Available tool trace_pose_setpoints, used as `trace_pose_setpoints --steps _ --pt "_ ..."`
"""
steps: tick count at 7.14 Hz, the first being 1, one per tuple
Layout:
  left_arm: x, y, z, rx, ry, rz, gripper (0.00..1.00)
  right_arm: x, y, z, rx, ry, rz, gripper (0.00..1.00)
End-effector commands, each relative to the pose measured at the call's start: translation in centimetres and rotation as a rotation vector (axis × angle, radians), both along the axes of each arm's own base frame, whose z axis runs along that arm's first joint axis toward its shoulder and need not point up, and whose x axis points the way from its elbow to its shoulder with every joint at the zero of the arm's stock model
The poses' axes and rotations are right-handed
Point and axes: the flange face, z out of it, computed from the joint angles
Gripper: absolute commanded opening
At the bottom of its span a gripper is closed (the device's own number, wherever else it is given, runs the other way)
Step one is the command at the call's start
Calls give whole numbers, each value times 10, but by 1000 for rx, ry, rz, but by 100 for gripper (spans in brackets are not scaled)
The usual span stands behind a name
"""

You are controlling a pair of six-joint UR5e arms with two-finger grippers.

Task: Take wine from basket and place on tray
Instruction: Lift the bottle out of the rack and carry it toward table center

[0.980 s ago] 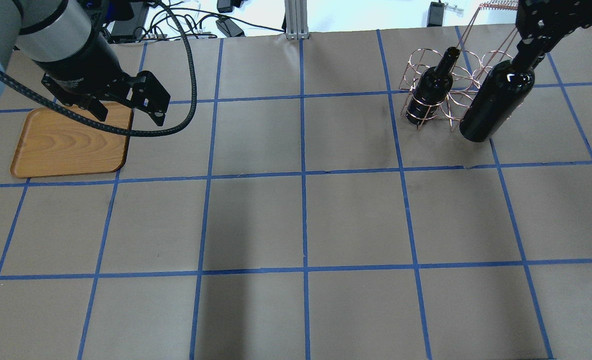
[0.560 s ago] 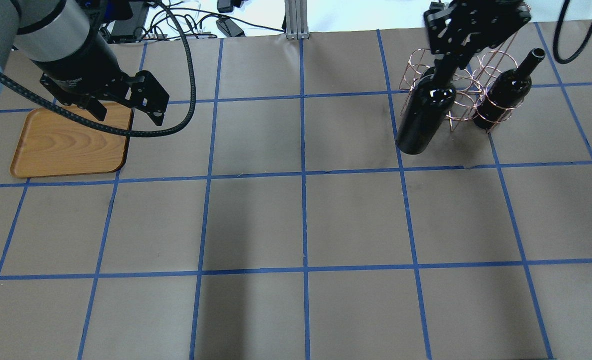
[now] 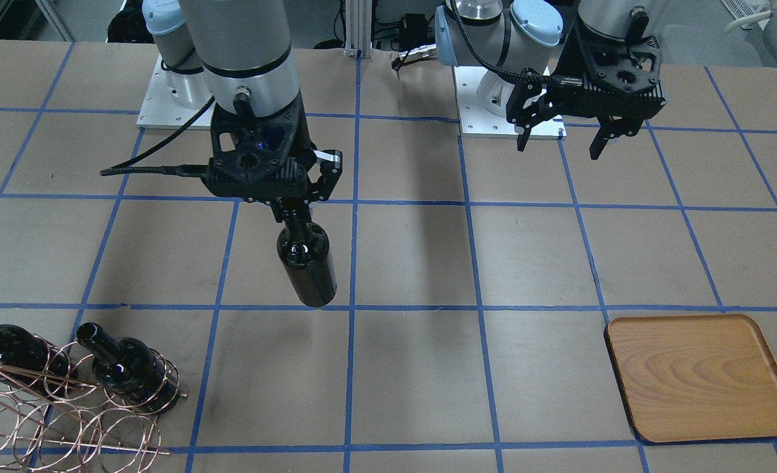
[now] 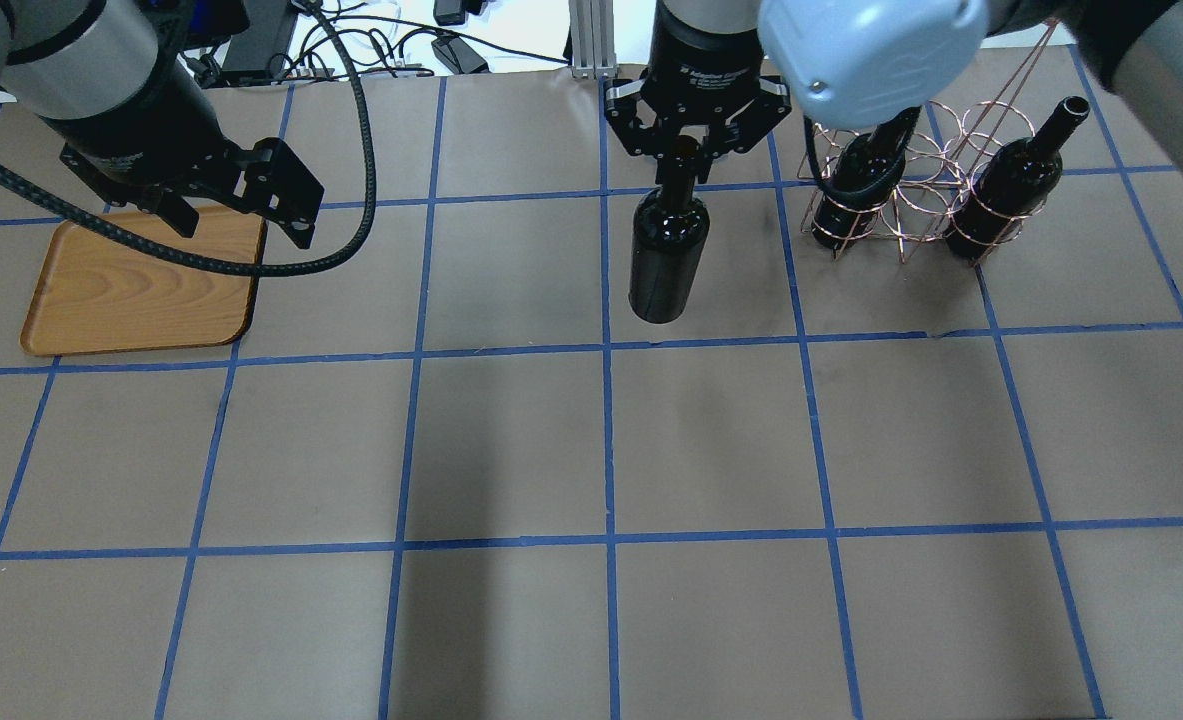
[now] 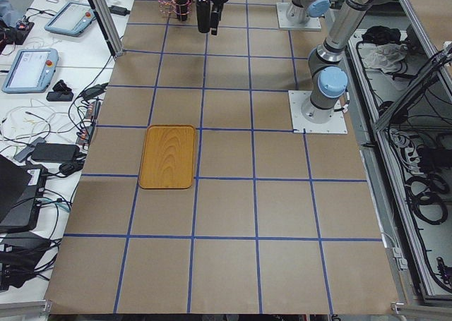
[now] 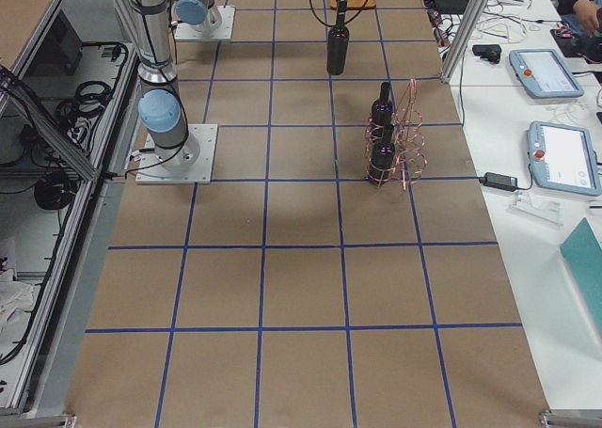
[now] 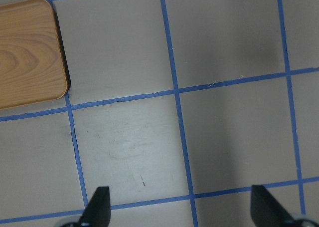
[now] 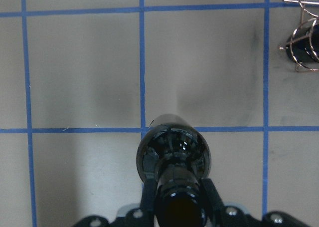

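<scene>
My right gripper [image 4: 686, 168] is shut on the neck of a dark wine bottle [image 4: 664, 262], which hangs upright above the table left of the basket. It also shows in the front view [image 3: 306, 266] and the right wrist view [image 8: 172, 149]. The copper wire basket [image 4: 913, 200] at the far right holds two more bottles [image 4: 854, 185] [image 4: 1006, 190]. The wooden tray [image 4: 131, 290] lies at the far left and has nothing on it. My left gripper [image 4: 241, 215] is open and empty high above the table, to the right of the tray; its fingertips [image 7: 97, 207] show in the left wrist view.
Brown table paper with a blue tape grid [image 4: 606, 350] covers the table. Cables and a metal post [image 4: 591, 40] lie beyond the far edge. The basket's tall wire handle [image 3: 7, 378] leans over the rack.
My right gripper has carried the bottle leftward from the basket to the table's middle column. My left gripper has shifted slightly and stays open by the tray.
</scene>
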Motion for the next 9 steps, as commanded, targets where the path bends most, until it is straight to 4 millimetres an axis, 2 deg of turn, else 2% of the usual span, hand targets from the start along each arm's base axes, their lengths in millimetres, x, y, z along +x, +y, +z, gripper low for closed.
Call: trace_pose_setpoints --steps 1,2,3,6,9 --pt "14 10 7 44 -1 21 100 53 -1 -37 -4 -11 -21 0" --pt "35 11 9 46 -2 11 100 61 -2 -48 1 -6 -38 0" --pt "41 11 10 45 -1 -7 100 66 2 -52 12 -10 -57 0" --pt "45 14 13 36 -1 -3 100 70 13 -74 48 13 -80 0" --pt "47 13 10 40 -2 -61 100 79 20 -78 53 7 -82 0"
